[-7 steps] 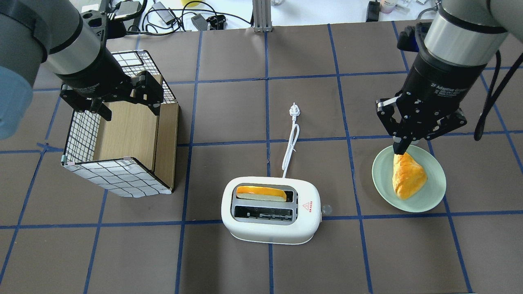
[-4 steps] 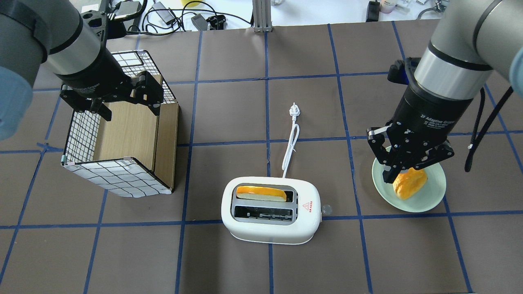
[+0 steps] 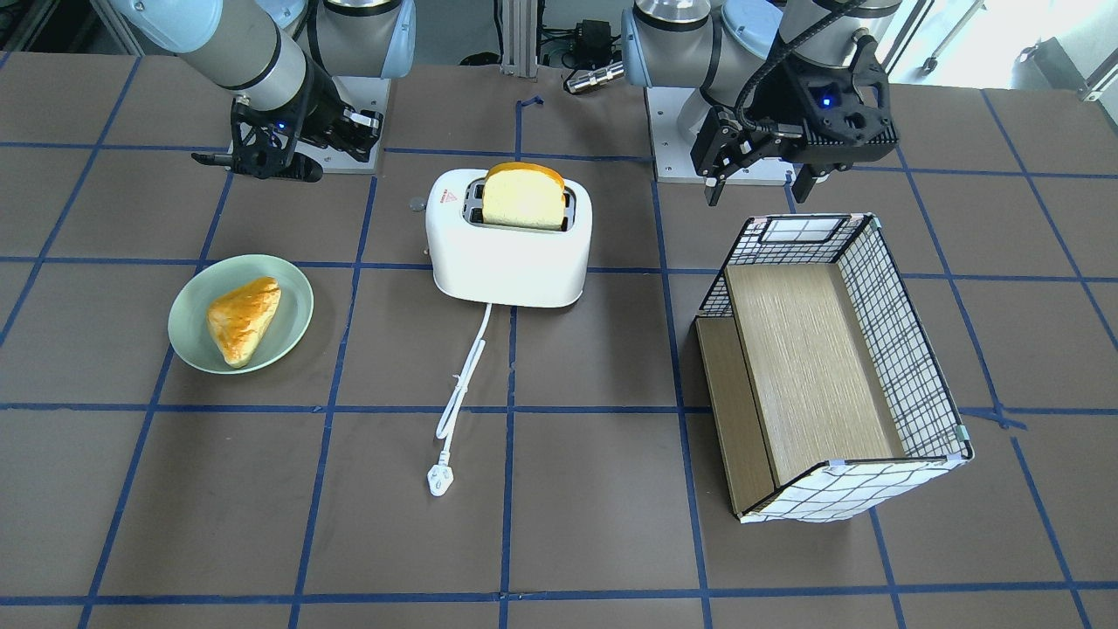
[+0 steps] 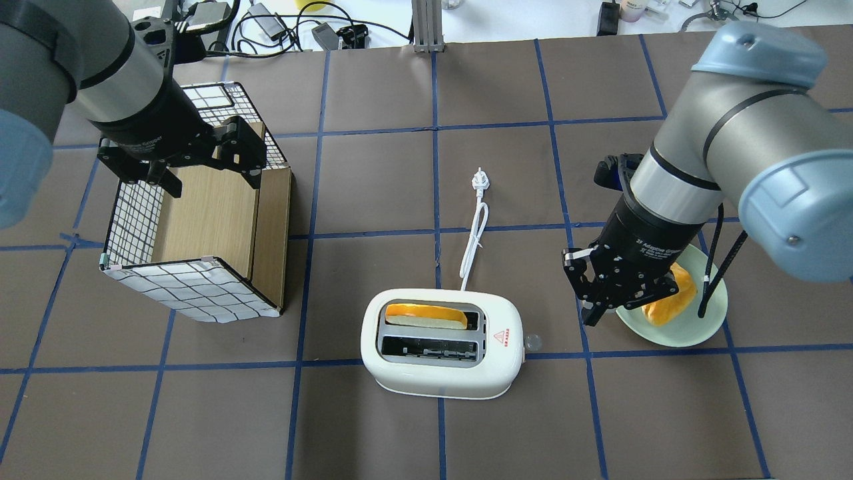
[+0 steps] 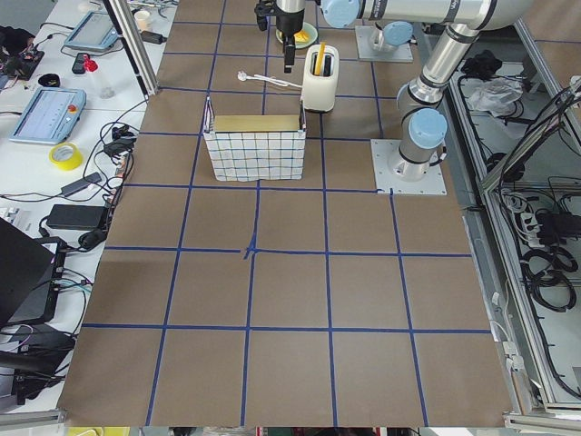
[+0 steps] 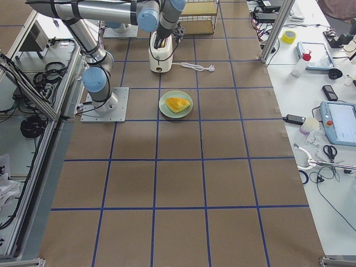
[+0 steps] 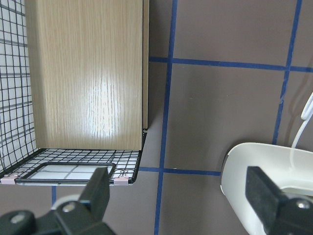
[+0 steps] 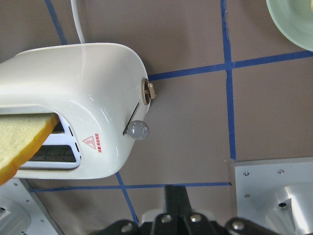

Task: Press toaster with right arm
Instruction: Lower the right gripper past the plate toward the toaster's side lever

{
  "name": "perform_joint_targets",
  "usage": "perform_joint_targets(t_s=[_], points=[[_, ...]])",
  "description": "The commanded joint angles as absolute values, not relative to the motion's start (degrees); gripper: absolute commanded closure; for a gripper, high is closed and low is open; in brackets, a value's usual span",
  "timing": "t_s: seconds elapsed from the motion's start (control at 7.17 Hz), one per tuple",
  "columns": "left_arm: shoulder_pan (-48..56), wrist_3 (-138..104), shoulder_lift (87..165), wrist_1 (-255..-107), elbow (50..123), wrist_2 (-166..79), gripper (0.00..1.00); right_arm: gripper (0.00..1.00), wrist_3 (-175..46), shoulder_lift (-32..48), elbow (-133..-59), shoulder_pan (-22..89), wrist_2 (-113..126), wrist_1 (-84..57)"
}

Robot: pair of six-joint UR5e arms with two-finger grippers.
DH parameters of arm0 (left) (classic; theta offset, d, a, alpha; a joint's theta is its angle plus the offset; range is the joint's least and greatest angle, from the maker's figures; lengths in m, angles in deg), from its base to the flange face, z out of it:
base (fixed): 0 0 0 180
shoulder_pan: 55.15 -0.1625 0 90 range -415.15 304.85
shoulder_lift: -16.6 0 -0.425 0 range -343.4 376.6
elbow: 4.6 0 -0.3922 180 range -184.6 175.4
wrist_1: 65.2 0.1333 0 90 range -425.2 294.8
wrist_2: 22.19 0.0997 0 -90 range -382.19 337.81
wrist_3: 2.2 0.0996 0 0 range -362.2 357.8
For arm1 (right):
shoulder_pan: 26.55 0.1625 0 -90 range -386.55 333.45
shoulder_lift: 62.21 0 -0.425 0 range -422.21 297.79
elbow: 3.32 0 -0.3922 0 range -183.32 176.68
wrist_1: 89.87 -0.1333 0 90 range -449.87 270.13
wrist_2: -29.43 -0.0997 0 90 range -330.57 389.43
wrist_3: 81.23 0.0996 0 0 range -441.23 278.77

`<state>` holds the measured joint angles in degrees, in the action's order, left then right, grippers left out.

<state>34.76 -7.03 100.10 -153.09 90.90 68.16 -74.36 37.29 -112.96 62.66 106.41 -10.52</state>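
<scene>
The white two-slot toaster (image 4: 443, 347) stands at the table's middle, with a slice of bread (image 4: 426, 315) upright in its far slot. Its grey lever knob (image 4: 532, 343) sticks out of the right end. My right gripper (image 4: 590, 319) is shut and empty, a little to the right of the knob and above it. In the right wrist view the knob (image 8: 138, 130) and toaster (image 8: 73, 93) lie ahead of the closed fingers (image 8: 173, 205). My left gripper (image 4: 208, 177) is open over the wire basket (image 4: 193, 290).
A green plate (image 4: 693, 337) with a golden pastry (image 4: 666, 303) sits just right of my right gripper, partly under the arm. The toaster's white cord (image 4: 474, 233) and plug (image 4: 478, 179) trail away from me. A tan dial (image 8: 148, 90) sits above the lever.
My right arm has swung from above the plate leftward and nearer, and its shut gripper now hangs beside the toaster's lever end. The left arm has not moved.
</scene>
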Motion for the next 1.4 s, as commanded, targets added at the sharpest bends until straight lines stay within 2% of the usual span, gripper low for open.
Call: perform_joint_targets(t_s=[0.0,0.56,1.26], points=[[34.76,-7.03,100.09,-153.09,90.93,68.16,0.00,1.00,-74.46,37.02,-116.78,62.66,102.66,-4.55],[34.76,-7.03,100.09,-153.09,90.85,68.16,0.00,1.00,-74.55,36.76,-122.22,62.66,98.24,-0.59],[34.76,-7.03,100.09,-153.09,90.93,68.16,0.00,1.00,-74.81,35.18,-125.66,62.66,98.25,3.46]])
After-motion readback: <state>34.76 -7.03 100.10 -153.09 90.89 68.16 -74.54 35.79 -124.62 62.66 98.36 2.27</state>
